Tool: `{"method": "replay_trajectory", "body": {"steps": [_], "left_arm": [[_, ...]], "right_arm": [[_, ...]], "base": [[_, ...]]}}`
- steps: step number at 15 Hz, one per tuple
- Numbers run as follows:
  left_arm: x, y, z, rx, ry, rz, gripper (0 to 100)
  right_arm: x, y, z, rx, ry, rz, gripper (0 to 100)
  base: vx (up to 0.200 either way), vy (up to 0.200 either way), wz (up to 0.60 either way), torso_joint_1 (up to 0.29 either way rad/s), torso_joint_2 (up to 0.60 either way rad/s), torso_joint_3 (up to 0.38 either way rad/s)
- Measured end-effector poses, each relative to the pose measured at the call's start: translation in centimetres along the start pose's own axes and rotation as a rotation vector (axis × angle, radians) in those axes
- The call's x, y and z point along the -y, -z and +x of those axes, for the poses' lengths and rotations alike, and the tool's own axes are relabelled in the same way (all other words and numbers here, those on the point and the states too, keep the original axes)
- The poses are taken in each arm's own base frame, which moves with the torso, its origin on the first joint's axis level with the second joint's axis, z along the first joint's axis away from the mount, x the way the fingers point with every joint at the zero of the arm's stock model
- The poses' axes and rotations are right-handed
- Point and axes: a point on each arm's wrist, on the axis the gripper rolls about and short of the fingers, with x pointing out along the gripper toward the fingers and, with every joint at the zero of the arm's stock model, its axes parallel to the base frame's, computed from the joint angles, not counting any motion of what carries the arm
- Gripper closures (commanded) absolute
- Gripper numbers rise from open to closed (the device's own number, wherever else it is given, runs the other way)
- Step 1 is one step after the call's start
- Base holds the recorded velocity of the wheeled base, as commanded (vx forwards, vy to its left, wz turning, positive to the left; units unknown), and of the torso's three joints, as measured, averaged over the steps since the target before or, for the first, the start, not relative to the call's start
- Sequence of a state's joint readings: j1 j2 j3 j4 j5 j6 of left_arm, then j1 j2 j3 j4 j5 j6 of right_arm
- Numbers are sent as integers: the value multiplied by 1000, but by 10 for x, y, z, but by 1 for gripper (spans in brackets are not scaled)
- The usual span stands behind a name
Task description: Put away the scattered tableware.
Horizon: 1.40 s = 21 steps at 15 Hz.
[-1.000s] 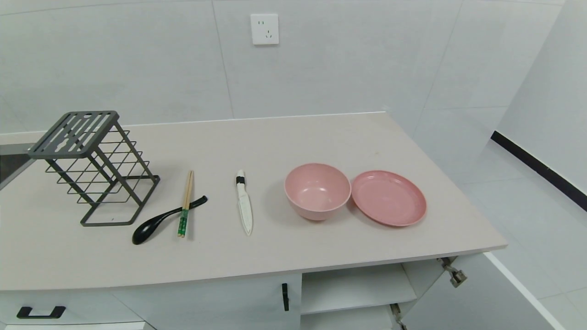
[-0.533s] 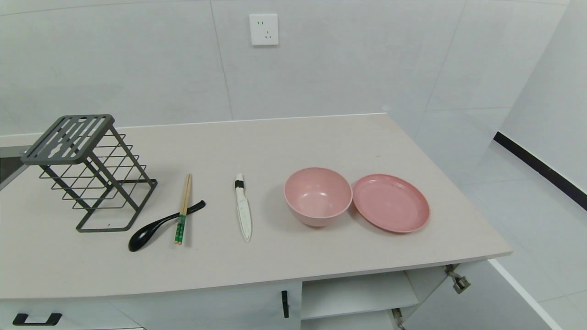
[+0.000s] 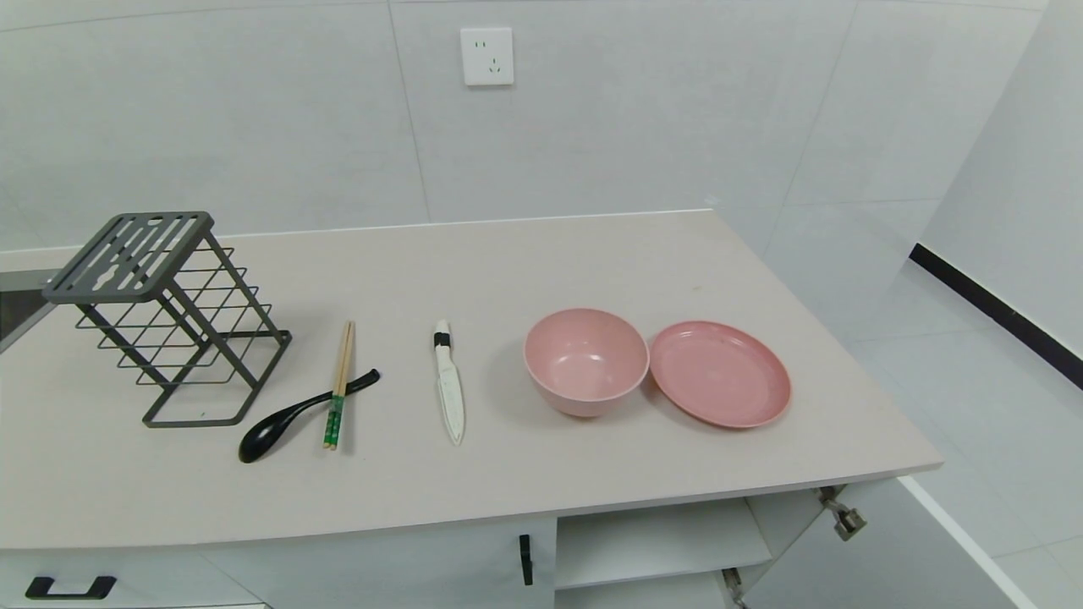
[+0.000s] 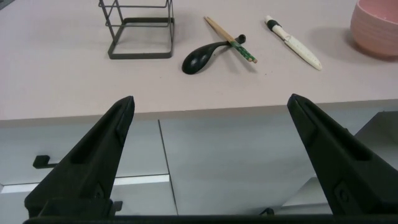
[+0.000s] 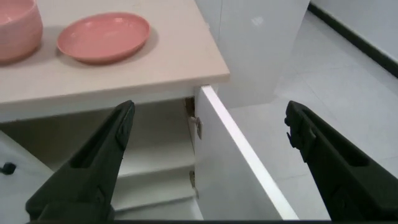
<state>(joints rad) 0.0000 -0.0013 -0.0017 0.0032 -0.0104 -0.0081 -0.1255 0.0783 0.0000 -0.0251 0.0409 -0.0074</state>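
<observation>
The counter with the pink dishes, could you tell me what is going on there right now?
Nothing is held. The bowl, plate, knife, chopsticks and black spoon all lie on the counter beside the wire rack. The left gripper and right gripper are open and empty, out in front of the counter, where a cupboard door stands open.

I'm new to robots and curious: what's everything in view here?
Rack: one, dark grey wire, counter's left end.
Spoon: one, black, beside the rack.
Chopsticks: one pair, wood with green ends, across the spoon's handle.
Knife: one, white, black band, between chopsticks and bowl.
Bowl: one, pink, right of the knife.
Plate: one, pink, beside the bowl.
Counter: one, beige, under all these.
Socket: one, white, wall behind.
Cabinet door: one, white, open below the counter's right end.
Left tool: one, black, open, before the counter's front.
Right tool: one, black, open, by the cabinet door.
</observation>
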Motion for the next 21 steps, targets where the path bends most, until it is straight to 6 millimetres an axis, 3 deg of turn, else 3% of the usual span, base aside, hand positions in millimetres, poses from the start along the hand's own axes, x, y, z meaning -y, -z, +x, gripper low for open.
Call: {"method": "replay_trajectory", "body": {"steps": [3, 6, 9, 12, 21], "left_arm": [[0, 0, 0, 0, 0, 0, 0], [0, 0, 0, 0, 0, 1, 0], [0, 0, 0, 0, 0, 0, 0], [0, 0, 0, 0, 0, 0, 0], [0, 0, 0, 0, 0, 0, 0]], "right_arm": [[-2, -29, -4, 281, -105, -44, 0], [-5, -56, -5, 331, -243, -68, 0], [-7, -89, 9, 265, -414, -20, 0], [-9, -105, 32, 160, -512, 3, 0], [-19, -119, 115, -135, -558, 42, 0]], "base": [[0, 0, 0, 0, 0, 0], [0, 0, 0, 0, 0, 0], [0, 0, 0, 0, 0, 0], [0, 0, 0, 0, 0, 0], [0, 0, 0, 0, 0, 0]]}}
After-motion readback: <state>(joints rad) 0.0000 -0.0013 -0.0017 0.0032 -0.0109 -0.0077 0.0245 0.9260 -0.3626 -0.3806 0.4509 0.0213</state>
